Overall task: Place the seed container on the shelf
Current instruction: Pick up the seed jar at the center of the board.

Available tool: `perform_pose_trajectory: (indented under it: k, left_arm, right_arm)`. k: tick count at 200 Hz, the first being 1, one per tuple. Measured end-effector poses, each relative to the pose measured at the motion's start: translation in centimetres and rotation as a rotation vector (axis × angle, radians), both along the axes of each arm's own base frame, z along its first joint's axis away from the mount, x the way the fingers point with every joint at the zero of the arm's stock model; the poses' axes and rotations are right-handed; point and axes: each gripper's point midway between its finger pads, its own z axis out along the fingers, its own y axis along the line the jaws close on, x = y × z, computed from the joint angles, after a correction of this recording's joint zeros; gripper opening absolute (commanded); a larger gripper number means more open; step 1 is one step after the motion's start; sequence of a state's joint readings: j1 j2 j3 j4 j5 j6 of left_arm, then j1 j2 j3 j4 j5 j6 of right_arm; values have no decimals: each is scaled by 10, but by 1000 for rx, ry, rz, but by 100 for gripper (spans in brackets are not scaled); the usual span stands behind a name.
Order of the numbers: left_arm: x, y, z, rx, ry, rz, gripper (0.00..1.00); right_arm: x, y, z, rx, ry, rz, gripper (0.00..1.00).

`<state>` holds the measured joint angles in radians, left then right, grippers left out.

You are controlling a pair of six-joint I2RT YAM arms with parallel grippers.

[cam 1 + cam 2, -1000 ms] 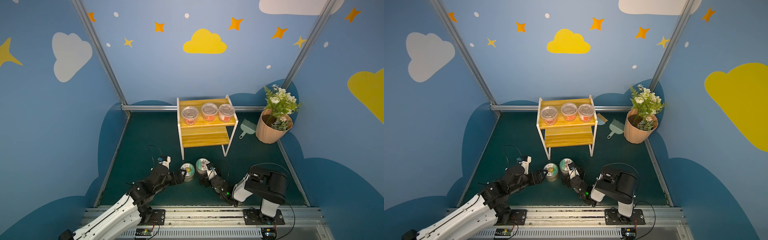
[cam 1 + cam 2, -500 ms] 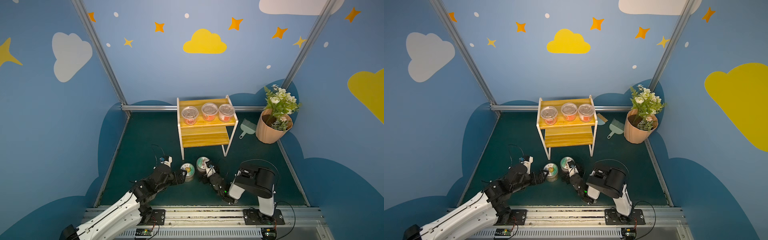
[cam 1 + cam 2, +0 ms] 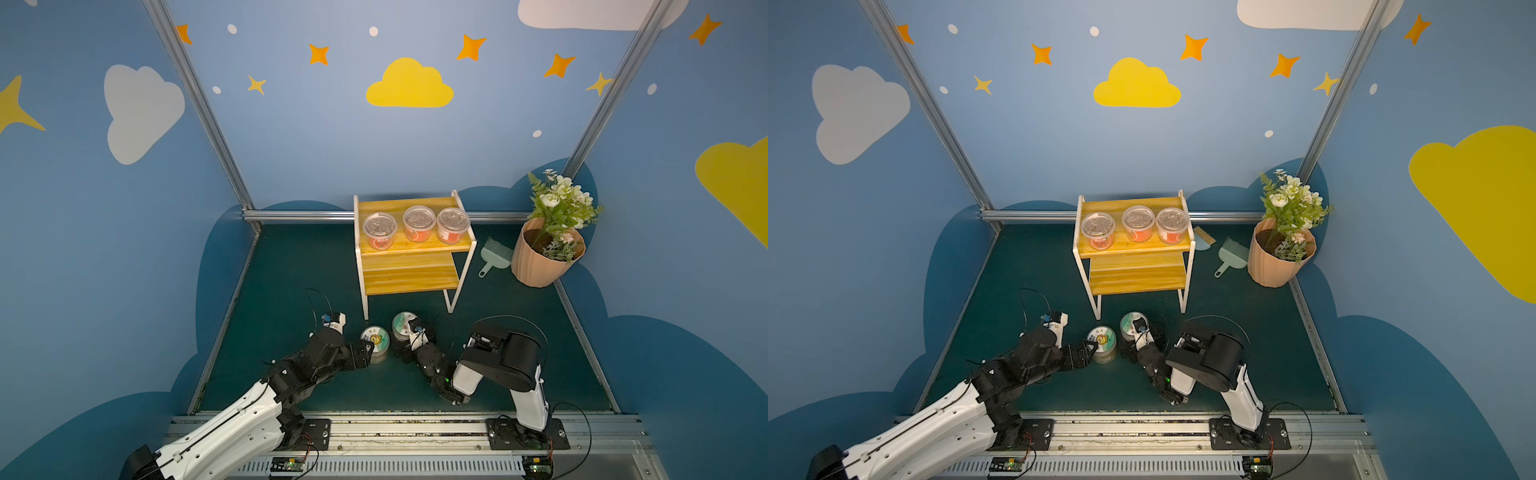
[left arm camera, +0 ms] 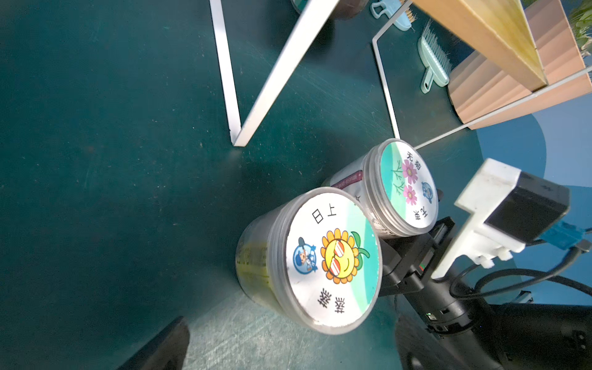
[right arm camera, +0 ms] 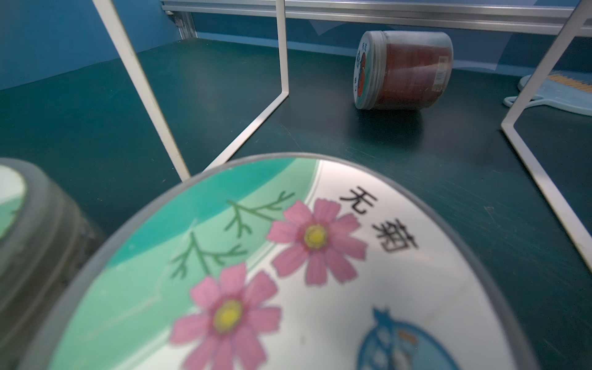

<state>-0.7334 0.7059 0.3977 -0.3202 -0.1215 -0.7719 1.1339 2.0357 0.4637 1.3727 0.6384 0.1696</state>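
My right arm has tucked in; right gripper (image 3: 412, 332) sits at the pink-flower jar (image 3: 398, 323), jaws closed, holding it. Left gripper (image 3: 366, 345) gapes at the sunflower jar (image 3: 375, 336). Closing comes next.

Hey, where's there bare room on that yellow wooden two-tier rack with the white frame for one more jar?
The rack's lower yellow plank is bare end to end. The top yellow plank is crowded: three clear orange-labelled jars fill a row, leaving only narrow strips around them.

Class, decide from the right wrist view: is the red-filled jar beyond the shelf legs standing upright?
No, the red-filled jar lies tipped over on its side.
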Motion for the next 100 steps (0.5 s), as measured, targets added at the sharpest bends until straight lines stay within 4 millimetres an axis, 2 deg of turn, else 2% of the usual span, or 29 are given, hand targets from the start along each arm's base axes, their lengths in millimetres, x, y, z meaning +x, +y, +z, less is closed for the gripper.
perform_pose_trajectory:
  k: [19, 49, 100]
  left_arm:
    - [0, 1, 1, 7, -7, -3, 100]
    - [-3, 5, 2, 23, -13, -9, 100]
    - [-5, 7, 14, 25, -33, -21, 100]
  right_arm:
    - [1, -2, 1, -15, -12, -9, 92]
    - [2, -5, 2, -31, -28, -32, 75]
    - [-4, -6, 10, -60, -70, -66, 67]
